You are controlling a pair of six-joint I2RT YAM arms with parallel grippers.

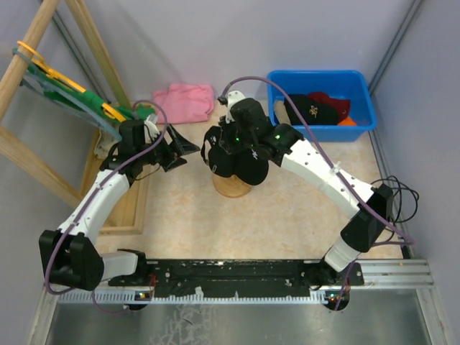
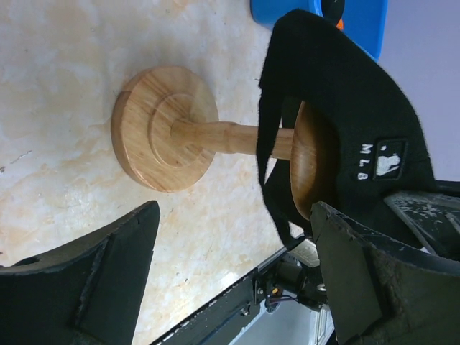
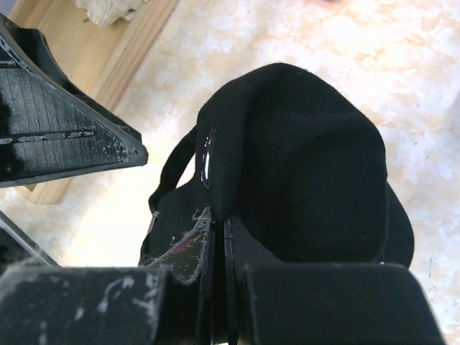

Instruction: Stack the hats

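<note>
Nearest the overhead camera, both arms lean in over the surface [image 1: 287, 215] toward a wooden stand [image 1: 231, 188] near its middle. A black cap [image 1: 241, 167] sits on the stand, with the right tool [image 1: 231, 151] down on it. The left tool [image 1: 181, 152] hangs just beside the cap, spread wide and holding nothing. Behind, a blue bin [image 1: 363, 118] holds a second black cap [image 1: 313, 109], a dark red hat [image 1: 336, 105] and an orange hat [image 1: 348, 122].

From the left wrist, the wide-apart fingers [image 2: 86, 287] frame the stand's round base and post, and the cap drapes over its head.

From the right wrist, the fingers [image 3: 180, 251] are pinched tight on the cap's fabric at its edge.
</note>
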